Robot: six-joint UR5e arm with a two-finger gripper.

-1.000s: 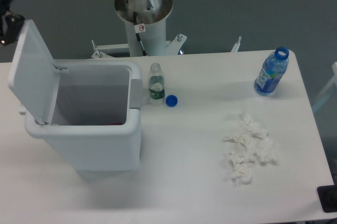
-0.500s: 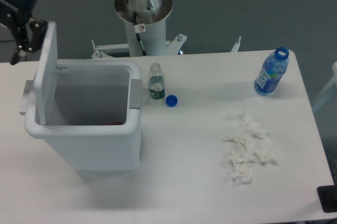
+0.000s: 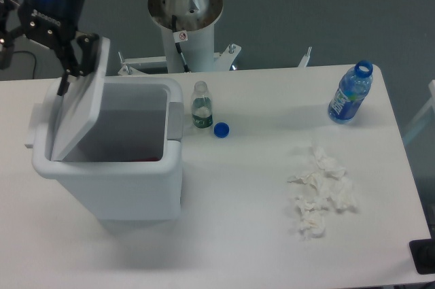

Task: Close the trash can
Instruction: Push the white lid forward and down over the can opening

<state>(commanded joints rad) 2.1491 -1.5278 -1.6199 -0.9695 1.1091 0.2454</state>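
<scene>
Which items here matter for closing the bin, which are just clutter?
In play:
- trash can
- its lid, partway down
- end effector, at the lid's top edge

Clutter:
- small clear bottle
- blue cap
- blue bottle
- crumpled tissues

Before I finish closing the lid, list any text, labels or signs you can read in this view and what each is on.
No text here can be read.
Robot base column: small red-and-white round sticker, too small to read.
Small clear bottle: dark green label, print blurred.
Blue bottle: blue label with white markings, unreadable.
End effector: body shows a lit blue light and faint pale lettering, not legible.
Trash can: no markings visible.
</scene>
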